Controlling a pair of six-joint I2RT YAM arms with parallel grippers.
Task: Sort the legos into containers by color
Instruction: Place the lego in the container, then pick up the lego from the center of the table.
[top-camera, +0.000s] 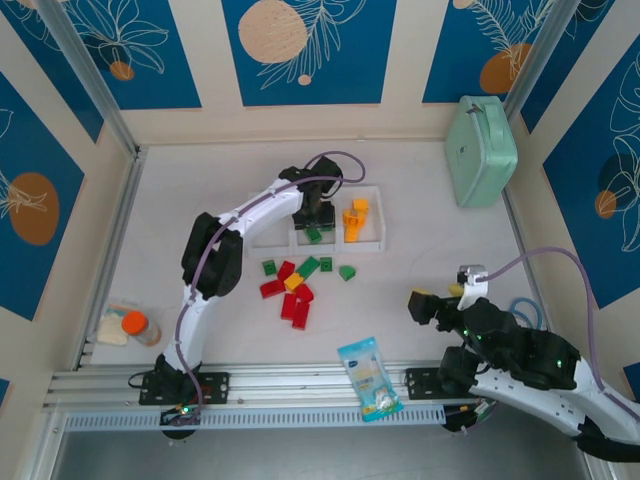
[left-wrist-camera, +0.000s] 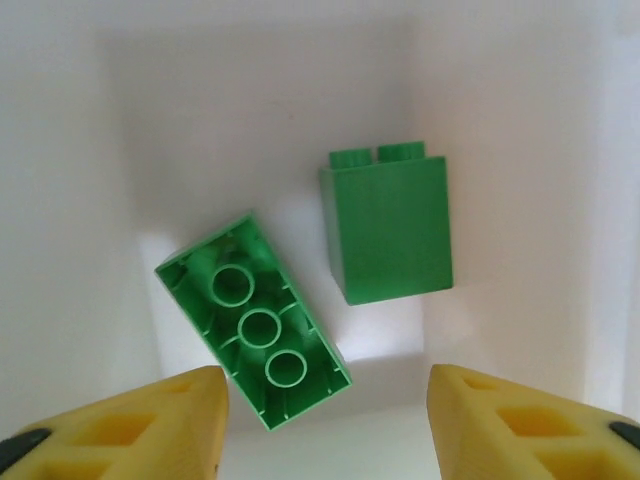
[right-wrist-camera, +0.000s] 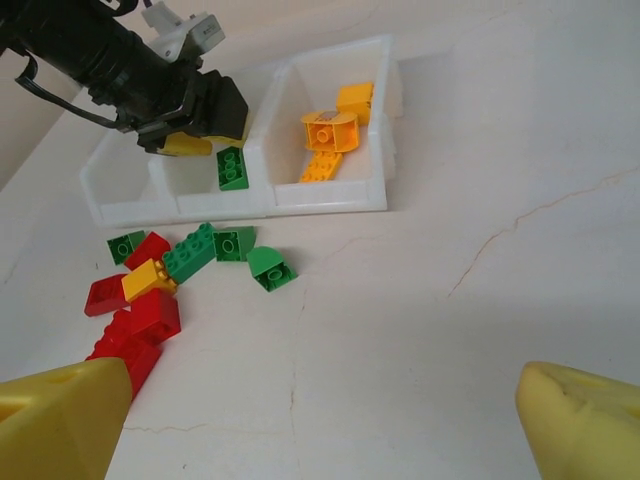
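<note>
Green bricks (left-wrist-camera: 252, 320) are sitting in the middle bin (left-wrist-camera: 60, 200)
Left pincer (left-wrist-camera: 325, 425) and right pincer (right-wrist-camera: 320, 405) are hanging open, empty; oranges (top-camera: 354, 220) are binned, reds (top-camera: 296, 305) and several greens (top-camera: 309, 266) are lying unsorted on the worktop (top-camera: 420, 200).

Two green bricks (left-wrist-camera: 255, 325) are seen in a white bin (left-wrist-camera: 250, 120) beyond the left gripper's (left-wrist-camera: 325, 388) yellow fingers (left-wrist-camera: 150, 420). Beyond the right gripper's (right-wrist-camera: 322, 372) yellow fingers (right-wrist-camera: 60, 420), red bricks (right-wrist-camera: 135, 320) and loose green bricks (right-wrist-camera: 190, 250) are seen on a pale veined table (right-wrist-camera: 480, 200), orange bricks (right-wrist-camera: 330, 140) in the white bin.
</note>
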